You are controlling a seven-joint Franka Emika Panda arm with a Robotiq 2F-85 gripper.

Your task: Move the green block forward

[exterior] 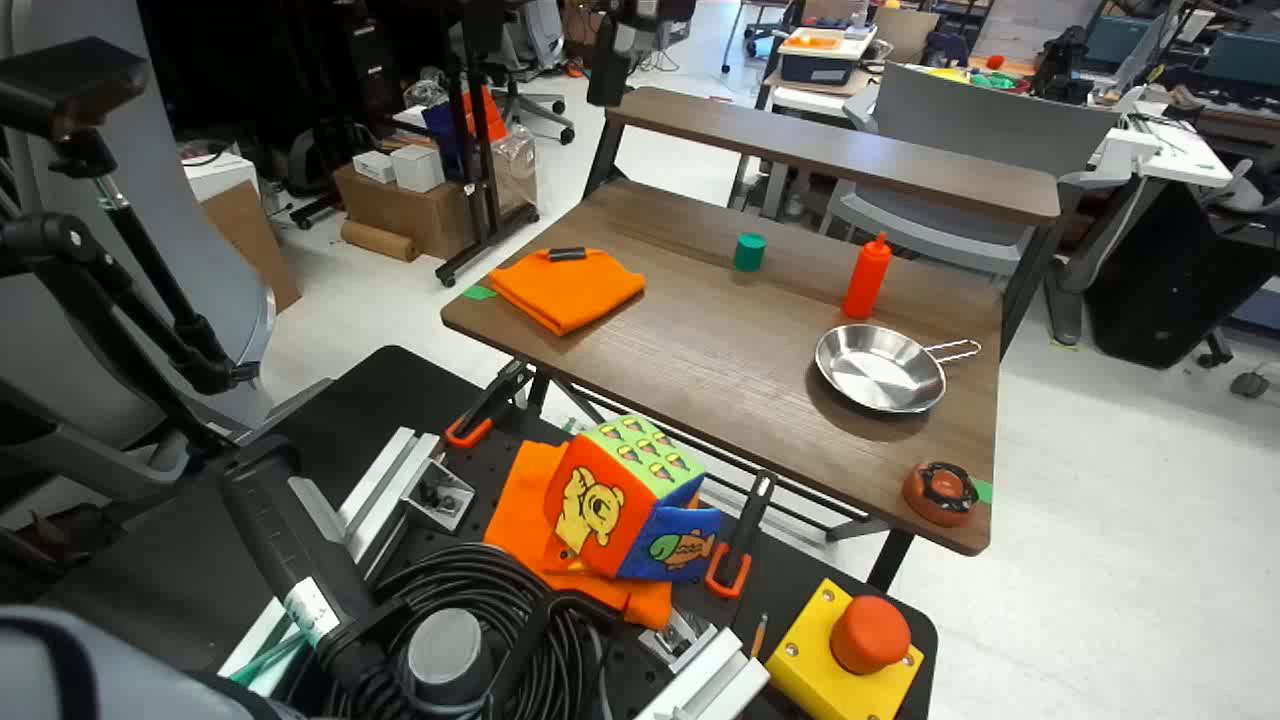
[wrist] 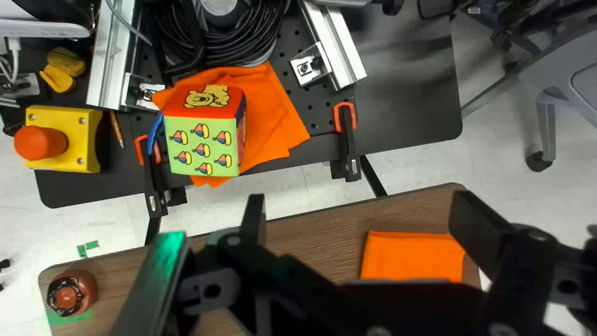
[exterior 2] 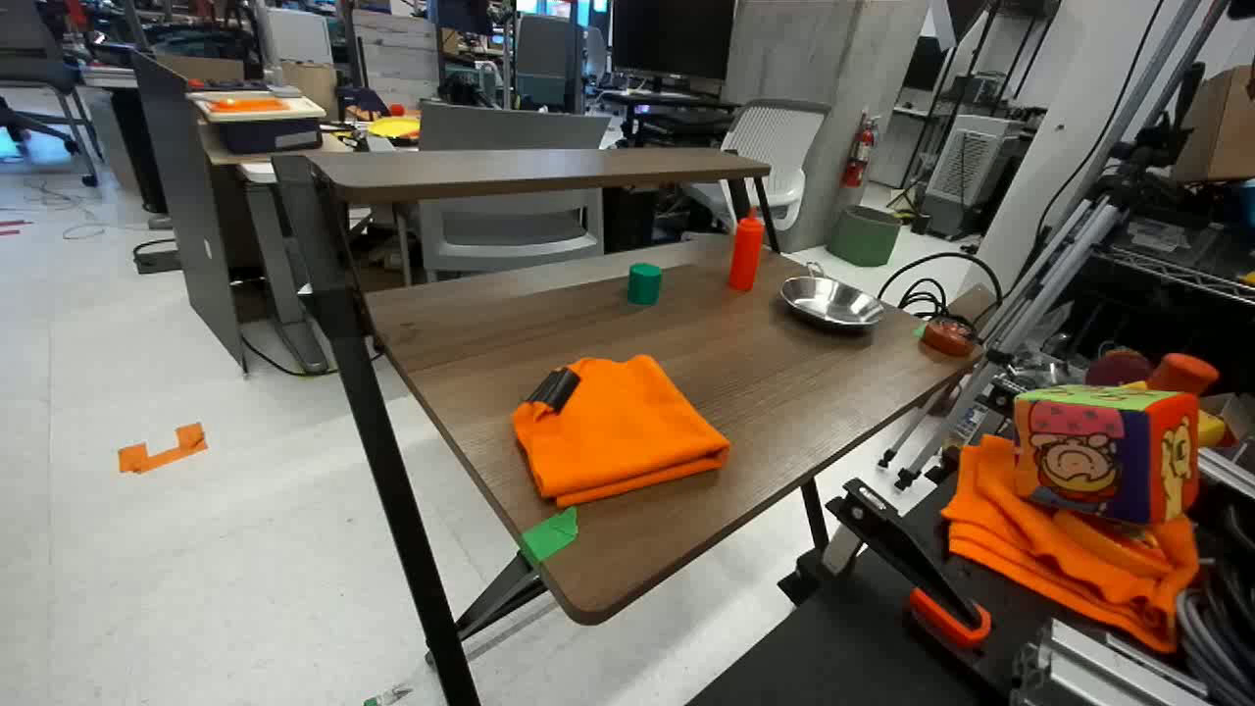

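The green block (exterior: 749,252) is small, plain and dark green. It stands upright on the brown table (exterior: 700,330), toward the back edge below the raised shelf. It also shows in an exterior view (exterior 2: 644,283), left of the orange-red bottle. It is out of the wrist view. My gripper (wrist: 358,205) has its two black fingers wide apart with nothing between them. It is above the table, apart from the block, with the orange cloth in view below. A dark shape at the top edge of an exterior view is the gripper.
The orange-red bottle (exterior: 868,280) and steel frying pan (exterior: 880,368) stand right of the block. The folded orange cloth (exterior 2: 627,431) lies at the table's other end. A raised shelf (exterior: 830,150) spans the back. A brown round object (exterior: 941,493) sits at a front corner.
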